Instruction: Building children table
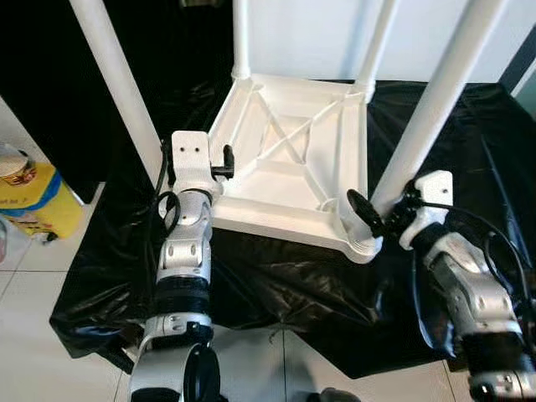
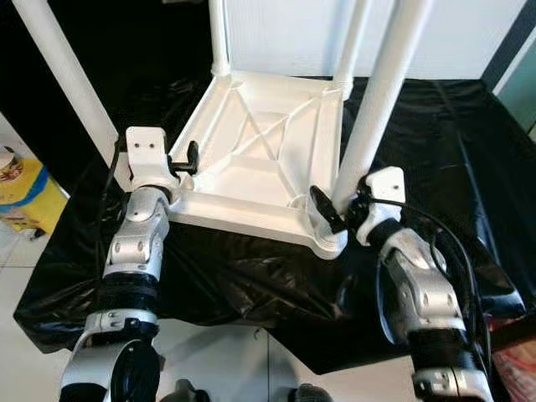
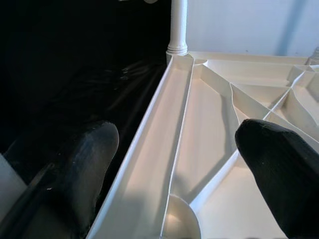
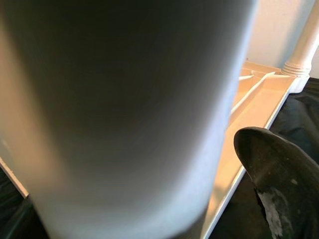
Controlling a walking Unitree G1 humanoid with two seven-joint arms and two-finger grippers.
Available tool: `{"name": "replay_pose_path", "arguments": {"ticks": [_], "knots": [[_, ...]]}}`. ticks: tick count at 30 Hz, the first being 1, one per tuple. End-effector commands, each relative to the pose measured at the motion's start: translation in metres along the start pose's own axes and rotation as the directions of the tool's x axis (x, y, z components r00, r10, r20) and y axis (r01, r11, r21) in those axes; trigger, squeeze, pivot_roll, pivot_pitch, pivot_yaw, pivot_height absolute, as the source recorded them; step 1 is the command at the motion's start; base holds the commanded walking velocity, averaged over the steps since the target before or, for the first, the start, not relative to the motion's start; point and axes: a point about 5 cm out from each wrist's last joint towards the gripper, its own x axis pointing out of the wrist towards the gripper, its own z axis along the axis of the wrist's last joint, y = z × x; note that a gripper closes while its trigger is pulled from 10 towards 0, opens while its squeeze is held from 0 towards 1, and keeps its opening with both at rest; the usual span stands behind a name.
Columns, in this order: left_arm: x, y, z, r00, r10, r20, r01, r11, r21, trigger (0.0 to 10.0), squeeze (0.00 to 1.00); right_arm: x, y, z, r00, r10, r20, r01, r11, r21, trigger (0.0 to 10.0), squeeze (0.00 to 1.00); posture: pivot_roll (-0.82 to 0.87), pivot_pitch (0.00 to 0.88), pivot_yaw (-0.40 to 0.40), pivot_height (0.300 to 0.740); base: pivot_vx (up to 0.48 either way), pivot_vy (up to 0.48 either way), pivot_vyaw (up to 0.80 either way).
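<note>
A white children's table [image 1: 289,180] lies upside down on a black plastic sheet [image 1: 276,276]. Two far legs [image 1: 241,38] and the near right leg [image 1: 435,92] stand up from its corners. A further leg [image 1: 117,79] slants up at the left, its lower end hidden behind my left wrist. My left gripper [image 1: 222,167] is open astride the table's left rim [image 3: 164,149], with a round socket [image 3: 182,224] just below it. My right gripper [image 1: 377,209] sits at the base of the near right leg [image 4: 114,109]. One finger [image 4: 281,179] shows a small gap from the leg.
A yellow and blue container [image 1: 33,197] stands on the white tiled floor at the left. The black sheet hangs over the near edge. A white wall is behind the table. A reddish bag [image 2: 515,352] lies at the lower right.
</note>
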Motion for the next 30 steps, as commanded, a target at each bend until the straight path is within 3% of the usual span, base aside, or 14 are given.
{"name": "replay_pose_path", "arguments": {"ticks": [1, 14, 18, 30], "knots": [[-0.017, 0.061, -0.009, 0.799, 0.601, -0.040, -0.601, 0.799, 0.015, 10.0, 0.00, 0.000, -0.006, -0.014, 0.997, -0.008, -0.076, 0.008, 1.000, -0.008, 10.0, 0.00, -0.03, 0.051, -0.055, 0.740, 0.000, 0.000, 0.00], [-0.028, 0.069, 0.000, 0.761, 0.649, -0.021, -0.649, 0.761, -0.022, 10.0, 0.00, 0.011, -0.003, -0.029, 0.989, 0.091, -0.118, -0.090, 0.996, 0.013, 10.0, 0.00, -0.01, 0.042, -0.066, 0.740, 0.000, 0.000, 0.00], [-0.034, 0.072, 0.003, 0.746, 0.666, -0.009, -0.666, 0.745, -0.029, 10.0, 0.00, 0.023, 0.002, -0.034, 0.982, 0.138, -0.133, -0.134, 0.990, 0.034, 10.0, 0.00, -0.02, 0.047, -0.057, 0.740, 0.000, 0.000, 0.00], [-0.035, 0.066, 0.008, 0.756, 0.654, -0.005, -0.654, 0.755, -0.055, 10.0, 0.00, 0.030, 0.000, -0.036, 0.984, 0.124, -0.129, -0.120, 0.992, 0.035, 10.0, 0.00, -0.01, 0.043, -0.064, 0.740, 0.000, 0.000, 0.00]]}}
